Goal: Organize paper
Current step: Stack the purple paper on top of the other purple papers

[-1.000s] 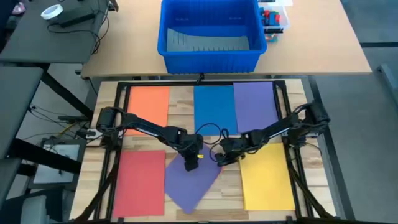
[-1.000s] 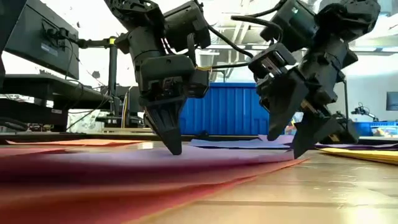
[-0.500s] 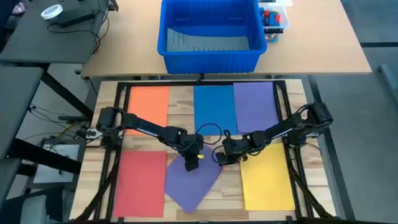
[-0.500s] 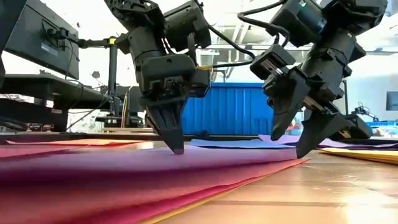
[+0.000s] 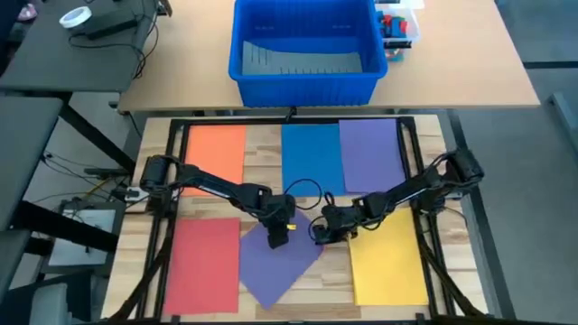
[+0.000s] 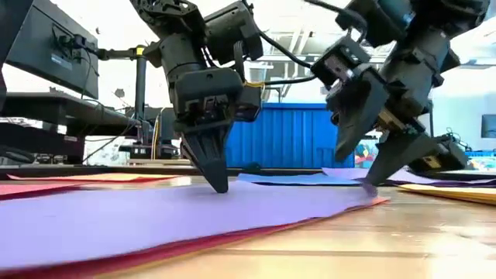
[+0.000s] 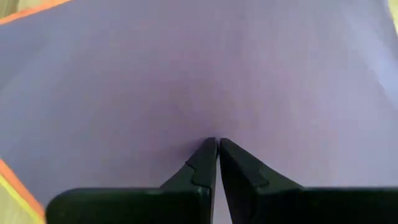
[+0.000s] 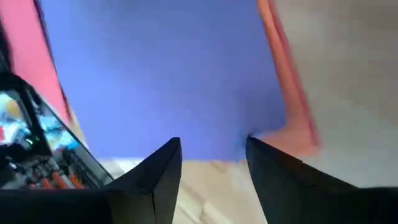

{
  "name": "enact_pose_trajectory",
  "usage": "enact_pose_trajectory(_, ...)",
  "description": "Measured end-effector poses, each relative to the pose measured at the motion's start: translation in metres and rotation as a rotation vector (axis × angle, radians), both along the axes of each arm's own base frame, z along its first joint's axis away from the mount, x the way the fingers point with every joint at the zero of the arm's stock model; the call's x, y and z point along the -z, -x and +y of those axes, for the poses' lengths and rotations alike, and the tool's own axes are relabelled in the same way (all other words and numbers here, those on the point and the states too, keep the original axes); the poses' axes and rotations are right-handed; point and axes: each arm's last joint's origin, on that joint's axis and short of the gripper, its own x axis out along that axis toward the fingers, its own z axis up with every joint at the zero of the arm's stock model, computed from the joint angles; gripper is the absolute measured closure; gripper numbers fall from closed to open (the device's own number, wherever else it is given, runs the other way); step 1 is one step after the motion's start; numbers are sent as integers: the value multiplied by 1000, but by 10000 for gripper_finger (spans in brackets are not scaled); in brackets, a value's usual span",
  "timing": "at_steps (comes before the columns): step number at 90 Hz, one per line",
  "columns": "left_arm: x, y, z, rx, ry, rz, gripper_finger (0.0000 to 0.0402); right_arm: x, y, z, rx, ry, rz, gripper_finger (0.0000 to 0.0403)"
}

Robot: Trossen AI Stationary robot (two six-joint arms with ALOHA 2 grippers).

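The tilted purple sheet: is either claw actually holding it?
No. The left gripper presses shut fingertips on the purple sheet; the right gripper is open at its corner.

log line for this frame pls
left gripper: shut, tip pinning tilted purple sheet | right gripper: open, at that sheet's corner | sheet: askew, unaligned

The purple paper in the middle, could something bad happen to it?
Maybe. The left tool presses its shut tips down on the tilted purple paper, so a sideways drag might crumple it. The right tool, open at the sheet's corner, could fold that corner or grab the orange sheet showing underneath along with it. The purple sheet also overlaps the red paper, so sliding it might shift that one too.
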Motion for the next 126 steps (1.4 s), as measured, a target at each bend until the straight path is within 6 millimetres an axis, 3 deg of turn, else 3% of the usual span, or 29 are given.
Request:
enact_pose_trajectory(16, 0, 0, 0, 3, -1, -1, 396, 4, 4, 4, 19, 19, 52, 232)
enact_pose_trajectory(78, 0, 0, 0, 4, -2, -2, 396, -5, -2, 2, 12, -8, -46, 232)
enact_pose_trajectory(126, 0, 0, 0, 4, -2, -2, 396, -4, -6, -12, 26, 145, -94, 232)
